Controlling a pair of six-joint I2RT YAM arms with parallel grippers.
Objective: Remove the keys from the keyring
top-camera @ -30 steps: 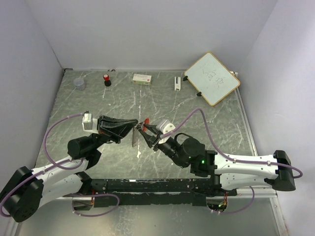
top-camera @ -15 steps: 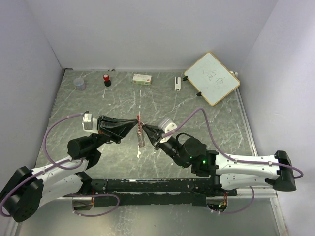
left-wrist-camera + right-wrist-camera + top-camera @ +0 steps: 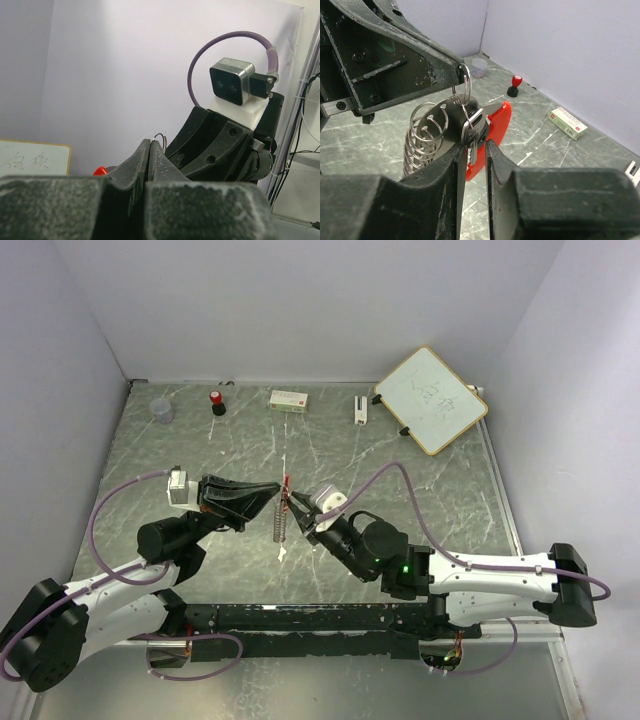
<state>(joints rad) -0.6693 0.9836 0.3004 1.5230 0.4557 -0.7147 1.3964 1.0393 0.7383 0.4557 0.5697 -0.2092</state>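
My left gripper (image 3: 277, 489) is shut on a thin wire keyring (image 3: 464, 90), whose loop shows just past the pinched fingertips in the left wrist view (image 3: 161, 137). From it hang the silver keys (image 3: 474, 131), a red fob (image 3: 494, 131) and a coil of several spare rings (image 3: 422, 145); in the top view the bunch (image 3: 282, 516) hangs above the table. My right gripper (image 3: 474, 148) faces it from the right (image 3: 297, 503). Its jaws stand narrowly apart, with one key's blade between them, close to the left finger.
At the back of the table stand a clear cup (image 3: 160, 410), a red-capped black bottle (image 3: 216, 401), a white box (image 3: 289, 398) and a small white item (image 3: 360, 408). A whiteboard (image 3: 431, 398) leans at the back right. White walls enclose three sides.
My right gripper has barely moved beside the hanging bunch, and its jaws have narrowed round a key. The bunch has swung a little. The left gripper has stayed in place.
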